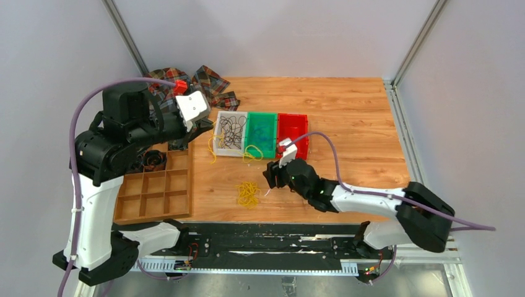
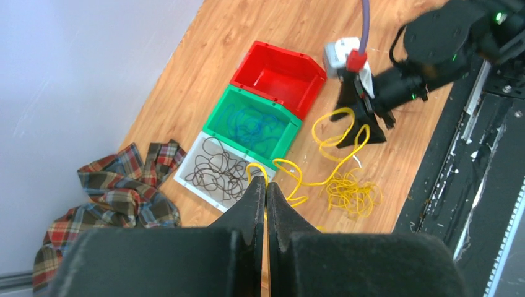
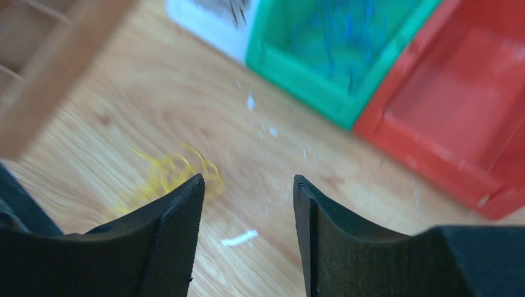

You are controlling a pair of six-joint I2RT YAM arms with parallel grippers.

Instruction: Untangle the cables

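Cables show as thread-thin, wiry loops in 3 colours. Black cables (image 2: pixel 216 170) are heaped in a white bin (image 2: pixel 197 190), and blue-green cables (image 2: pixel 251 124) lie in the green bin (image 2: pixel 288 139) next to it. The red bin (image 2: pixel 309 86) at the end of the row holds no strands. The bins stand touching side by side on the wooden counter (image 1: pixel 347 111).

Yellow cables (image 2: pixel 353 193) are bunched in a loose tangle on the counter, in front of the bins and near the right tool. Clear of that tangle a yellow strand (image 2: pixel 303 184) hangs in wide curves from the left tool, w/ more loops lying just beside the right tool in the left wrist view. Those loops don't touch it.

The left tool (image 2: pixel 266 185) is held fully closed high above the counter, w/ the end of the yellow strand pinched at its tips. The right tool (image 3: pixel 247 179) is held spread apart, approx. mid-width, low over bare counter. Nothing is gripped between its fingers (image 3: pixel 179 223). The yellow tangle is seen just beyond its left finger, blurred.
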